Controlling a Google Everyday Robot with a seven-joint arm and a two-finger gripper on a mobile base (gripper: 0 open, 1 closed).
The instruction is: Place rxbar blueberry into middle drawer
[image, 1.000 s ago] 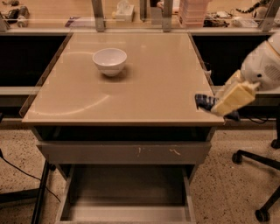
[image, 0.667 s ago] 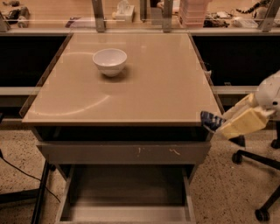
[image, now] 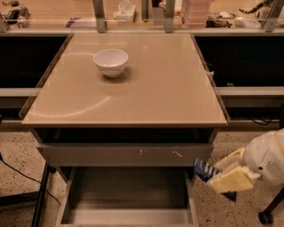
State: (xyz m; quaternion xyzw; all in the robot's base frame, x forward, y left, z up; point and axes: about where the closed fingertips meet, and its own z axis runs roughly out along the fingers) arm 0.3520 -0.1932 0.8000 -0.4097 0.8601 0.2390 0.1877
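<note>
Speckled floor (image: pixel 17 153), tan table (image: pixel 159 88), cluttered back counter (image: pixel 57 11)

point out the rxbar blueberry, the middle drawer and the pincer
rxbar blueberry (image: pixel 203 168): camera view, exposed wrapper end
middle drawer (image: pixel 128 190): camera view, bare floor
pincer (image: pixel 217 173): camera view, between its fingertips, right of the drawer, gripping the bar

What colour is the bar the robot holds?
Navy blue: the rxbar blueberry, camera view, in the gripper beside the drawer.

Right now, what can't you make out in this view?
Camera view:
rxbar blueberry: only one end shows; the pincer covers the rest.
middle drawer: front cut by bottom edge; rear hidden under the scratched drawer front.
Arm behind the pincer, low right: cut by right edge.
</note>
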